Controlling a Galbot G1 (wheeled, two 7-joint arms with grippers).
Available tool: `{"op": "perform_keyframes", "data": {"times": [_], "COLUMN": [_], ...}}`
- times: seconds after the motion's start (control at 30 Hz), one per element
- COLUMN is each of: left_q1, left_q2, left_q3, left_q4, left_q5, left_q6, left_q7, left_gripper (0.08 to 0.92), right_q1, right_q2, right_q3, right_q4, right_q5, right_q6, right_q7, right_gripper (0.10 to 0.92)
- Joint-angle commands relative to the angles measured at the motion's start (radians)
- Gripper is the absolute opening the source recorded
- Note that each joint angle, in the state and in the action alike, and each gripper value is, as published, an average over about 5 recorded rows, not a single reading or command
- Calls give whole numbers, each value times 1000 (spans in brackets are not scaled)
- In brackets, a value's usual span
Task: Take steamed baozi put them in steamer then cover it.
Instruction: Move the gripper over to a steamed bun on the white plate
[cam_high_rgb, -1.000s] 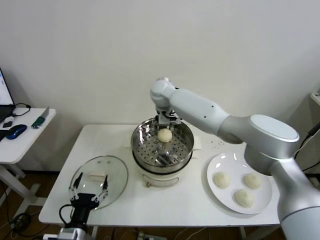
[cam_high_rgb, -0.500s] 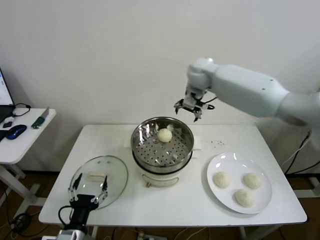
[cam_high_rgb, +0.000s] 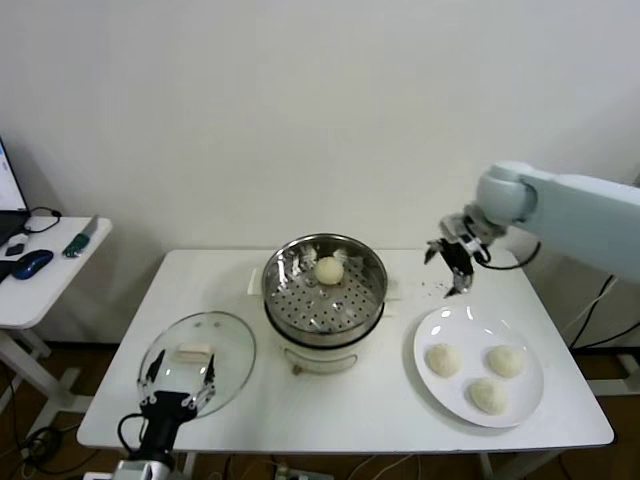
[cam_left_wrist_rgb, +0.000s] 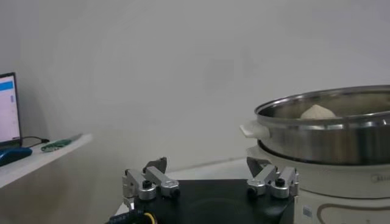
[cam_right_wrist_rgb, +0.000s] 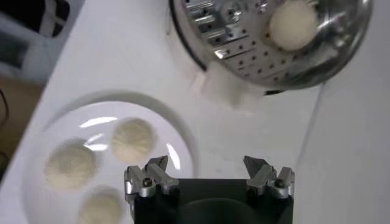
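One cream-white baozi (cam_high_rgb: 329, 270) lies at the back of the shiny steel steamer (cam_high_rgb: 300, 302) on its white pot base; it also shows in the right wrist view (cam_right_wrist_rgb: 293, 24) and over the steamer rim in the left wrist view (cam_left_wrist_rgb: 317, 112). Three baozi (cam_high_rgb: 444, 359) lie on the white plate (cam_high_rgb: 450, 322) at the right, also seen in the right wrist view (cam_right_wrist_rgb: 133, 138). My right gripper (cam_high_rgb: 451, 255) is open and empty, in the air above the plate's far edge, right of the steamer. The glass cover (cam_high_rgb: 235, 347) lies flat at front left. My left gripper (cam_high_rgb: 177, 380) is open, in the air at the cover's front edge.
A side table (cam_high_rgb: 45, 275) at the far left holds a mouse, cables and a green-handled tool. A white handle of the pot base (cam_right_wrist_rgb: 225, 91) sticks out toward the plate. The wall runs close behind the table.
My right gripper has left the baozi in the steamer and swung right, from over the steamer to above the plate's far edge. The left arm has not moved.
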Motion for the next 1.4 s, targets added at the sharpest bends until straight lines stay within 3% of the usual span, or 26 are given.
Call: {"op": "perform_keyframes", "data": {"times": [0.03, 0.5, 1.4], "left_q1": [0, 3, 6], "left_q2": [1, -4, -6], "left_q3": [-3, -16, -15], "left_q4": [9, 30, 53], "left_q5": [-20, -17, -4], "left_q6": [2, -1, -11], "left_q7": [0, -19, -19], "left_gripper": [823, 823, 823], "right_q1": [-170, -475, -550], "right_q2": [-158, -102, 8], "right_q3": [1, 225, 317], "right_q4": [74, -64, -168], "right_q5": [73, -55, -88], "right_q6": [-155, -91, -75], "right_q7": [23, 67, 87], "right_gripper": [823, 823, 816]}}
